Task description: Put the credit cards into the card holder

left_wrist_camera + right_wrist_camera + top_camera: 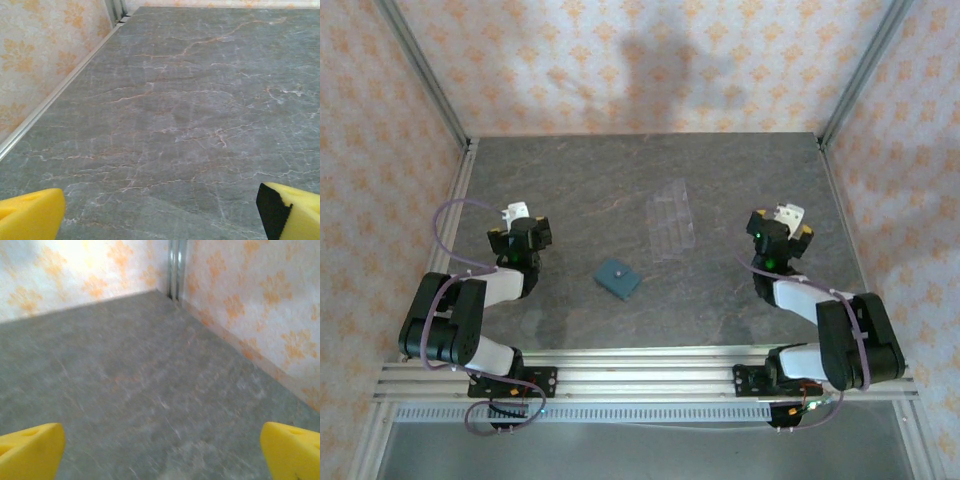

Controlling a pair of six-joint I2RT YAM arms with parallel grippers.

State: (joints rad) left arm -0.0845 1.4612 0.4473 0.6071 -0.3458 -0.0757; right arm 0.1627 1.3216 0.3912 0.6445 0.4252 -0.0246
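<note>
From the left wrist camera, the left gripper had its yellow jaws wide apart with nothing between them, and ahead of it ran the grey veined table, with the patterned wall off to its left. The right wrist picture was blurred, but the right gripper also stood wide apart and held nothing. The table ran ahead to a corner post.

From overhead I could place the rest. The dark teal card holder lay closed and flat between the two arms, to the right of the left gripper and a little nearer the bases than its tip. A clear plastic rack lay beyond the card holder, to the left of the right gripper and apart from it. I could not tell whether the rack held the credit cards.
</note>
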